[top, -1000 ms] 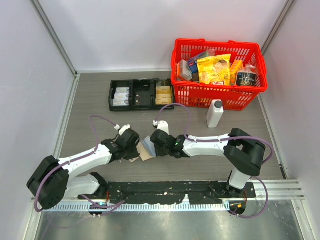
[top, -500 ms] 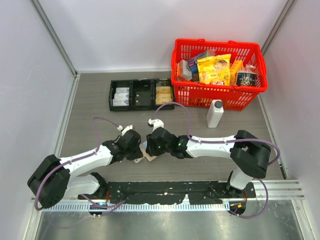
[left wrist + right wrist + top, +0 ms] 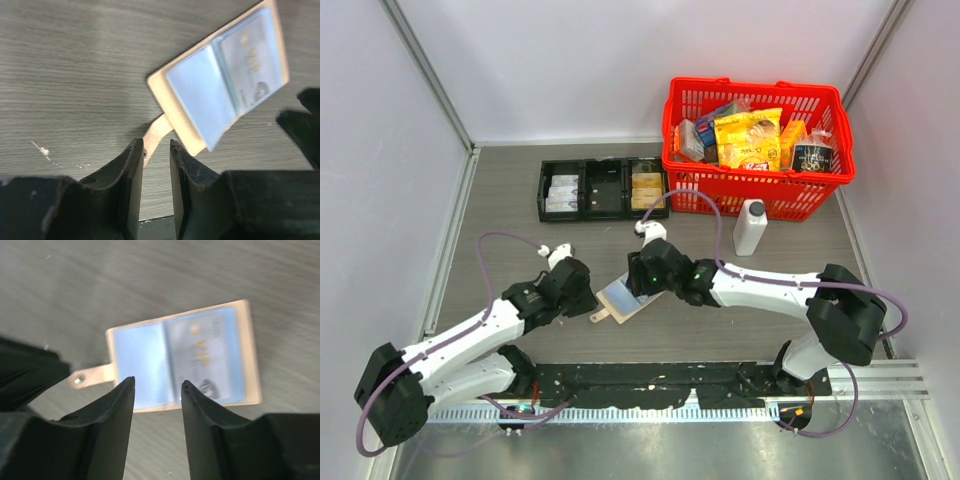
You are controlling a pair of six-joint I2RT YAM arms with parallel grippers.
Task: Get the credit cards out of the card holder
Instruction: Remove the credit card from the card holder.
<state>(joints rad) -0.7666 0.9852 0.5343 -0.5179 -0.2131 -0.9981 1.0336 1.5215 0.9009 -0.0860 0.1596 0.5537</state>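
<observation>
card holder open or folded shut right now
Open: the card holder lies flat on the table, both pale blue pockets face up, a card printed VIP in one, snap tab sticking out.

Card holder (image 3: 623, 299) hemmed between left hand (image 3: 584, 298), right hand (image 3: 645, 283); open table (image 3: 520, 250) toward tray (image 3: 603, 188).

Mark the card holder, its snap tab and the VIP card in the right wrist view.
card holder (image 3: 247, 350), right wrist view, tan right edge.
snap tab (image 3: 94, 375), right wrist view, middle of strap.
VIP card (image 3: 205, 356), right wrist view, centre of face.
</observation>
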